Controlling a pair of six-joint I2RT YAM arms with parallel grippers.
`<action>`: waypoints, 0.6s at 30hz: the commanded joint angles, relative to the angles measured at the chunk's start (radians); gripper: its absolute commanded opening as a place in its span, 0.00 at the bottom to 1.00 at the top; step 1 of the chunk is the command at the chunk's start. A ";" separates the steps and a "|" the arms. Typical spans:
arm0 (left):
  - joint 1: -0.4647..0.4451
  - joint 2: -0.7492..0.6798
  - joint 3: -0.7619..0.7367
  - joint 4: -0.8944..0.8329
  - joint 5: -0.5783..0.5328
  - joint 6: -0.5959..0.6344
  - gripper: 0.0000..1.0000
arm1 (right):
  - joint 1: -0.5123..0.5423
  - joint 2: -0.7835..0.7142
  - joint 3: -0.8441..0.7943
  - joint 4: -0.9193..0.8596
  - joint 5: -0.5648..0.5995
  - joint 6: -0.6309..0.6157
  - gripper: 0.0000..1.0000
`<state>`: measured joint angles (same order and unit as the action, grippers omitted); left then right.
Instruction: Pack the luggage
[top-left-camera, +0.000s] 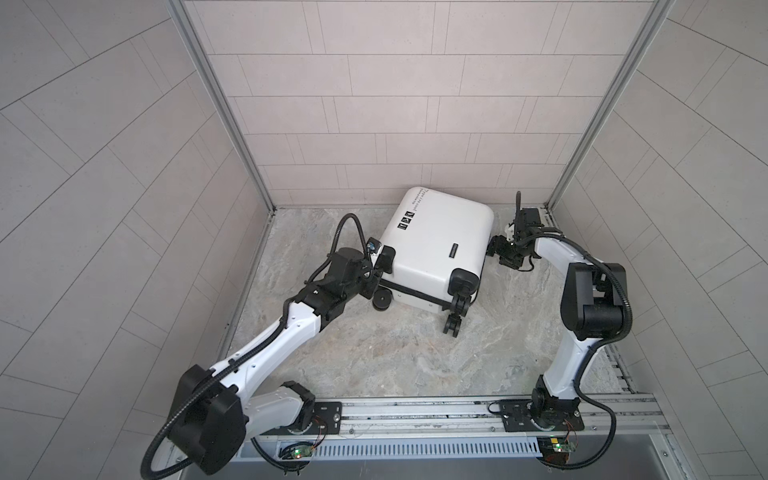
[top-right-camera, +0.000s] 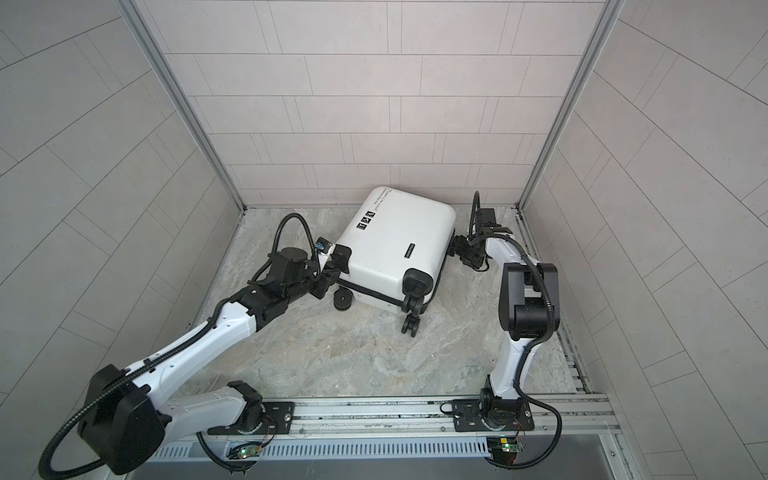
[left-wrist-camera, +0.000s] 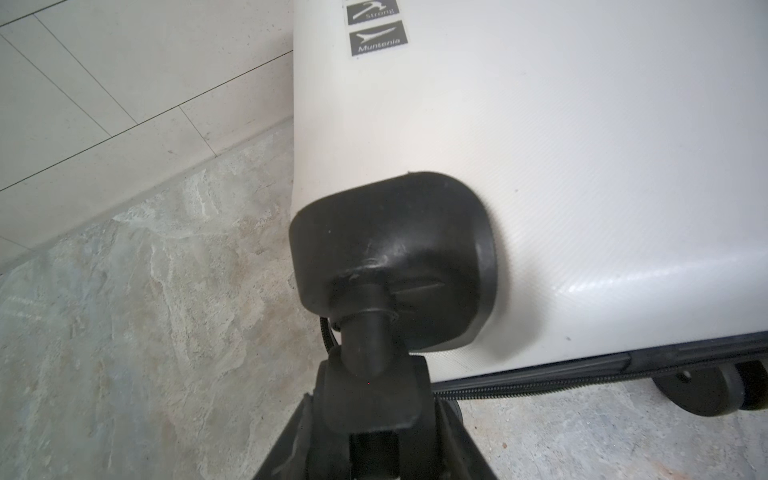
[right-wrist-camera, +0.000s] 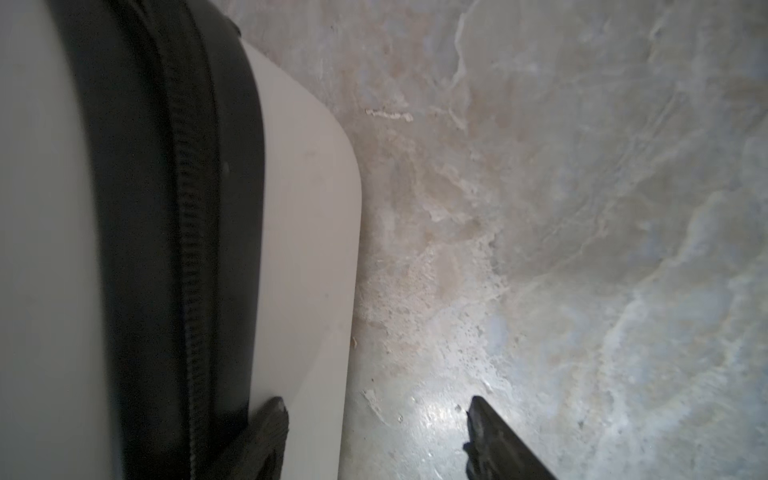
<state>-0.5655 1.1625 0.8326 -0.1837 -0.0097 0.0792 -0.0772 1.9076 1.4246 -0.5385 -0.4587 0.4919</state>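
— Whereabouts of the luggage?
— Just above centre in both top views. Shut, lying flat on the marble-look tabletop, skewed, white shell facing up, wheels toward the bottom of the frame. Far corner near the tiled back wall; touching or not, impossible to tell.
— And the left gripper?
— Left of centre, at the lower-left corner of the case. Closed on the corner caster. In the left wrist view, black fingers pressed against both sides of the wheel fork, below the rounded black housing. Small black icons at the top of that view, with "Muntenia" legible on the lower one.
— Anything else close by?
— A second wheel just beside that gripper, below the edge of the case, resting on the tabletop. Two more casters at the lower-right corner, sticking out toward the bottom of the frame.
— And the right gripper?
— Right of centre, level with the right side of the case. Spread wide, holding nothing. In the right wrist view, one fingertip against the side of the case, beside the black zipper band. Opposite fingertip over bare tabletop, apart from the shell.
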 joint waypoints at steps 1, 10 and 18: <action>-0.124 -0.036 -0.012 -0.026 0.149 0.023 0.00 | 0.081 0.031 0.069 0.042 -0.085 0.014 0.70; -0.241 -0.031 0.000 0.007 0.053 -0.059 0.00 | 0.146 0.133 0.240 -0.005 -0.087 0.042 0.70; -0.260 -0.044 0.013 0.007 -0.003 -0.106 0.00 | 0.198 0.285 0.448 -0.087 -0.101 0.046 0.70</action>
<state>-0.7383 1.1412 0.8238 -0.2398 -0.3145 -0.1120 0.0170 2.1586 1.8088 -0.6426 -0.4175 0.5106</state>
